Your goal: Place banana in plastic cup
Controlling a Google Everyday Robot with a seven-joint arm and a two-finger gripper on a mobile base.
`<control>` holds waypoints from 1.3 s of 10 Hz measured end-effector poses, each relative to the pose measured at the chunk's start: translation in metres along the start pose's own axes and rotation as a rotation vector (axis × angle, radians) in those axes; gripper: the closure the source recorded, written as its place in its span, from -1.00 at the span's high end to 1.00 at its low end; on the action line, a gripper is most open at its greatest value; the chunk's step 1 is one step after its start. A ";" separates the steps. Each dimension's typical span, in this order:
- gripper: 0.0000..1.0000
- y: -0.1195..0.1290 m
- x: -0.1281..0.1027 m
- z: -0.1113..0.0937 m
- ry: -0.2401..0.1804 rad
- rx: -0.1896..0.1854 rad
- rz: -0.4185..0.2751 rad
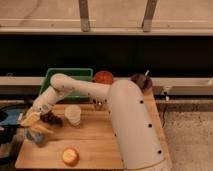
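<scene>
At the lower left of the frame, the end effector (31, 119) is opening around the banana (41, 128), releasing it just over the plastic cup (35, 136) for the drop. The white arm (75, 86) reaches leftward across the wooden counter (95, 145), elbow high.
</scene>
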 end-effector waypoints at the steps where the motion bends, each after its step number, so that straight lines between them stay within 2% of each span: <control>1: 0.53 0.000 -0.003 0.001 0.013 -0.010 -0.014; 2: 0.60 0.001 -0.005 0.001 0.022 -0.016 -0.023; 6: 0.60 -0.001 -0.010 -0.003 0.048 -0.016 -0.046; 8: 0.60 -0.002 -0.013 -0.007 0.078 -0.002 -0.041; 10: 0.60 0.003 -0.028 -0.023 0.126 0.052 -0.061; 12: 0.60 0.010 -0.056 -0.049 0.180 0.148 -0.100; 13: 0.60 0.015 -0.070 -0.064 0.212 0.209 -0.115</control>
